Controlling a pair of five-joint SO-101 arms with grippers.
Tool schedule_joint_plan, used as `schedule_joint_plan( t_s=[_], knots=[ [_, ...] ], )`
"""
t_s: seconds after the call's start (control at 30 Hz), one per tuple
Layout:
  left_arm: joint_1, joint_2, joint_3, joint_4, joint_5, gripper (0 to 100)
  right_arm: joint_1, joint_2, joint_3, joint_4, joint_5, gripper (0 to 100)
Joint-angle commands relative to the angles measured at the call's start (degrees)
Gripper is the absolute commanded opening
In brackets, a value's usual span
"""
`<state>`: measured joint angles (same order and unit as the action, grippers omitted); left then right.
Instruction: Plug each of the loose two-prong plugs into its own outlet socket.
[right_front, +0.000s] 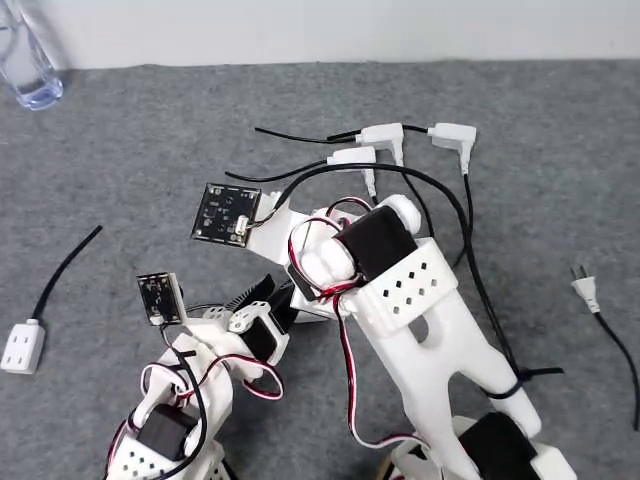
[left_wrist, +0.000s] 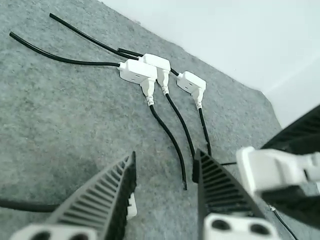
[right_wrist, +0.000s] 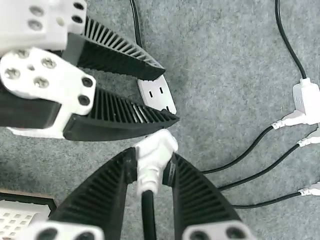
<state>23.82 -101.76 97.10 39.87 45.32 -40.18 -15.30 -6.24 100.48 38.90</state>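
My right gripper is shut on a white two-prong plug whose black cable runs back between its fingers. Just beyond the plug a white outlet socket lies on the grey carpet with its slots facing up. My left gripper stands open over that socket, one fingertip on each side of it. Between the left gripper's spread fingers I see carpet, and a bit of the socket peeks out beside one finger. From above, the left gripper's black fingers sit beside the right arm.
Three sockets with plugs in them lie in a cluster at the back, cables trailing toward the arms. A loose plug lies at the right, a loose socket at the far left, and a clear bottle in the back left corner.
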Motion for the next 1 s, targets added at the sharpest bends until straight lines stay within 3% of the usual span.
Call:
schedule_joint_plan(
  t_s=[0.0,0.43,0.67,0.8,0.97],
  knots=[
    [0.62,-0.53,-0.57,0.00,0.00,18,-2.07,-1.45,-3.08,0.75,-0.35,0.8],
    [0.53,-0.53,-0.57,0.88,0.00,18,11.21,-1.36,2.90,0.92,6.15,0.8],
    [0.53,-0.53,-0.57,1.58,-0.09,18,26.86,-1.01,13.01,0.92,15.03,0.8],
    [0.53,-0.53,-0.57,1.58,-0.09,18,32.31,-1.19,24.62,-7.08,19.87,0.8],
    [0.53,-0.53,-0.57,1.58,-0.09,18,29.14,-1.01,38.95,-20.35,20.40,0.8]
  ],
)
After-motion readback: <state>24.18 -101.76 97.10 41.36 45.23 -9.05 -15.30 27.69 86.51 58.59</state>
